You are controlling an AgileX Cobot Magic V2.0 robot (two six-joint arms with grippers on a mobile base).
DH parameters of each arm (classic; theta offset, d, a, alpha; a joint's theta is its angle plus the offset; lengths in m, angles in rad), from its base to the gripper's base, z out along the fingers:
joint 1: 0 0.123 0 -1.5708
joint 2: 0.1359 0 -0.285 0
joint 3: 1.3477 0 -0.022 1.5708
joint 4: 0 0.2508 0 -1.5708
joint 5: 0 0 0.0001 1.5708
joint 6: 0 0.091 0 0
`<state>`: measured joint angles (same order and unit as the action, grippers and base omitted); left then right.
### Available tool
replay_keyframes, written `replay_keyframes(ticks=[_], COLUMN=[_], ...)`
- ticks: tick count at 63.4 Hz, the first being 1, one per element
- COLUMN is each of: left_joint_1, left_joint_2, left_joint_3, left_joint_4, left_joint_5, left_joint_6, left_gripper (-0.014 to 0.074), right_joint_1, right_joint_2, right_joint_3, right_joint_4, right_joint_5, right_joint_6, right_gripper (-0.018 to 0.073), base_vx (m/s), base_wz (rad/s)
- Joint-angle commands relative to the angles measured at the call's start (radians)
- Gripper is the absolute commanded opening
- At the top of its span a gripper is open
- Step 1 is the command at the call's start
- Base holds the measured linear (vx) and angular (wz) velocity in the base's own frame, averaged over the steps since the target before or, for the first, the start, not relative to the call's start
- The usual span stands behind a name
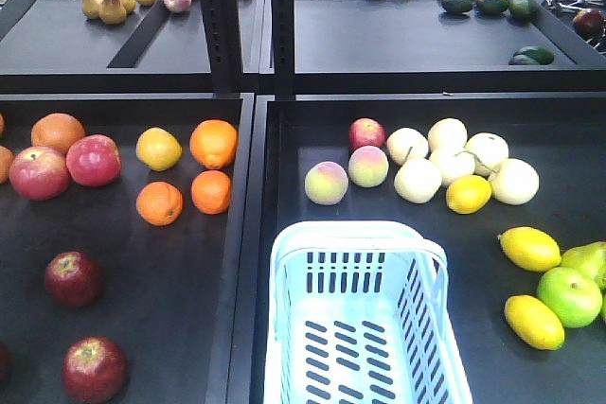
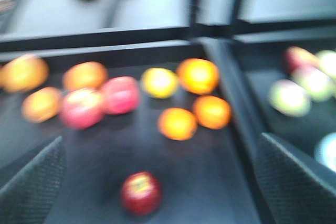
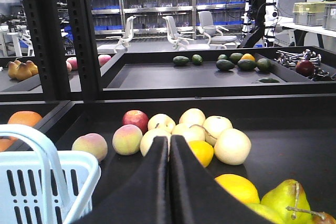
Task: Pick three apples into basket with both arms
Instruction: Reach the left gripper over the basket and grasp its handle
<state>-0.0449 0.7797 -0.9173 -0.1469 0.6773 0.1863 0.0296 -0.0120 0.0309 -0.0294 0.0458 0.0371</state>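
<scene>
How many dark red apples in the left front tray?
2 apples show fully: one mid-tray, one nearer the front. A dark sliver at the left edge may be a third.

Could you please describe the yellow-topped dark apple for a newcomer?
From the pale blue basket, look to the black tray on its left. At its near edge lies a dark red apple with a yellowish top, unlike the plainer apple behind.

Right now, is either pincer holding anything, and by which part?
Nothing is held: left pincer open with nothing between its fingers, right pincer shut on nothing.
</scene>
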Motion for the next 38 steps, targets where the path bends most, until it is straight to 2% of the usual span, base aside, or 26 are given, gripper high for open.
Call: replay_keyframes(ticks=[1,6,17,25,31,38], left_joint_1=[-0.048,-0.104,-0.264,-0.398,-0.497,-0.608], left_joint_2=[0.066,0.131,0.286,0.402,0.485,0.586], left_joint_3=[-0.064,-0.110,-0.214,-0.276,-0.323,-0.378], left_joint_4=[-0.188,-0.243,-0.230,-0.174,-0.115,-0.009], left_joint_5=[-0.037,0.010,0.060,0.072,0.083,0.100], left_joint_6=[0.223,0.329,0.447,0.523,0.532,0.532], left_gripper=[0.0675,0.0671,0.0659,0.0659,0.0654,0.0647], right_joint_1=[-0.007,-0.007,-0.007,-0.007,-0.007,-0.007], right_joint_2=[-0.001,-0.001,-0.001,-0.001,-0.001,-0.001], right_joint_3=[0.011,0.011,0.011,0.011,0.011,0.011], right_joint_4=[-0.002,-0.002,-0.002,-0.002,-0.002,-0.002], right_joint_5=[-0.074,-0.074,-0.074,-0.074,-0.074,-0.074], right_joint_6=[-0.008,-0.008,-0.008,-0.008,-0.008,-0.008], right_gripper=[-0.0009,-0.0009,-0.0009,-0.0009,-0.0009,-0.0009], base_vx=[0.00,0.00,0.00,0.00,0.00,0.00], base_wz=[0.00,0.00,0.00,0.00,0.00,0.00])
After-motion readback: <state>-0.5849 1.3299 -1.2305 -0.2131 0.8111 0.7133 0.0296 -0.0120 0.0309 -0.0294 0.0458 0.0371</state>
